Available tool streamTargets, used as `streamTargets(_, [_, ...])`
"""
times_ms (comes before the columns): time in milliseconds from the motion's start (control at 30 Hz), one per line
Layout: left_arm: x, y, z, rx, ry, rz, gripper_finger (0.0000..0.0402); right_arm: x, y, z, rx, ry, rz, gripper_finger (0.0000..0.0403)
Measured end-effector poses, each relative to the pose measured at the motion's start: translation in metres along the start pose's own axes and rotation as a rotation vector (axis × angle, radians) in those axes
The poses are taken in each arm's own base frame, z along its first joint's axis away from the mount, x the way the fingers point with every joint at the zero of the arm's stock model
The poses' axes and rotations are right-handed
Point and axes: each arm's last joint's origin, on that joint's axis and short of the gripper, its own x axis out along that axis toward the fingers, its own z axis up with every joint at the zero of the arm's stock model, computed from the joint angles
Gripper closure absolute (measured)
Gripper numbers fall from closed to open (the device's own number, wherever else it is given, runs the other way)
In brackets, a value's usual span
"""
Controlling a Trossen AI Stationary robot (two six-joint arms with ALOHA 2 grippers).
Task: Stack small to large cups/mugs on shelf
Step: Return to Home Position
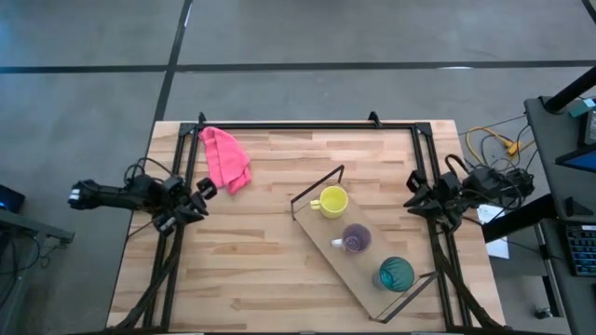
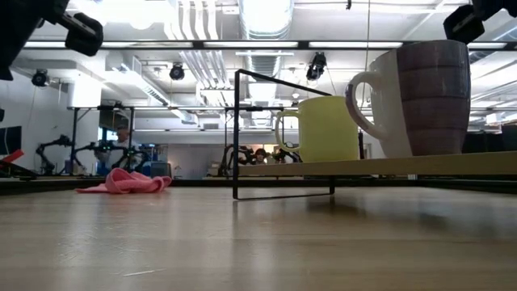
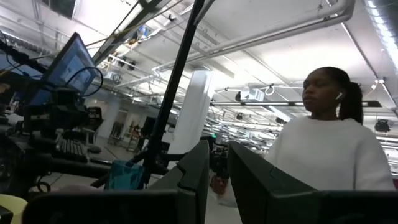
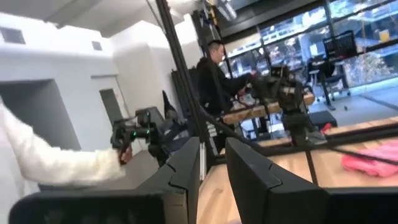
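Left arm: we hold it at the table's left edge, left gripper [image 1: 203,194] raised, fingers [image 3: 193,171] narrowly parted, empty. Right arm: parked at the right edge, right gripper [image 1: 414,195] likewise slightly parted, empty.

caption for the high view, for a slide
Yellow mug, purple mug and teal cup lined up on the shelf; both arms parked at the table's sides.

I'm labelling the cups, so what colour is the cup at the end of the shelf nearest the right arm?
Teal cup, clearest in the high view.
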Motion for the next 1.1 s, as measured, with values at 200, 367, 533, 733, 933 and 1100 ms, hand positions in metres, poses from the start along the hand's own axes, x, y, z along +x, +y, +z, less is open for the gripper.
streamTargets(200, [-0.004, 0.000, -0.003, -0.012, 0.029, 0.016, 0.0354, 0.002, -0.003, -0.009, -0.002, 0.029, -0.003, 0.0325])
streamTargets(367, [-0.007, 0.000, -0.005, -0.023, 0.054, 0.030, 0.0354, 0.004, -0.006, -0.019, 0.003, 0.020, -0.001, 0.0321])
streamTargets(533, [-0.006, -0.001, -0.003, -0.017, 0.044, 0.022, 0.0354, 0.006, -0.009, -0.028, 0.021, 0.006, 0.004, 0.0326])
streamTargets(733, [-0.007, -0.003, -0.005, -0.022, 0.088, -0.053, 0.0354, 0.007, -0.012, -0.038, 0.032, 0.002, 0.005, 0.0329])
streamTargets(933, [-0.007, -0.006, -0.006, -0.025, 0.143, -0.153, 0.0354, 0.008, -0.017, -0.053, 0.030, -0.029, 0.016, 0.0322])
streamTargets(1100, [-0.007, -0.006, -0.007, -0.021, 0.144, -0.152, 0.0354, 0.008, -0.018, -0.056, 0.047, -0.030, 0.012, 0.0323])
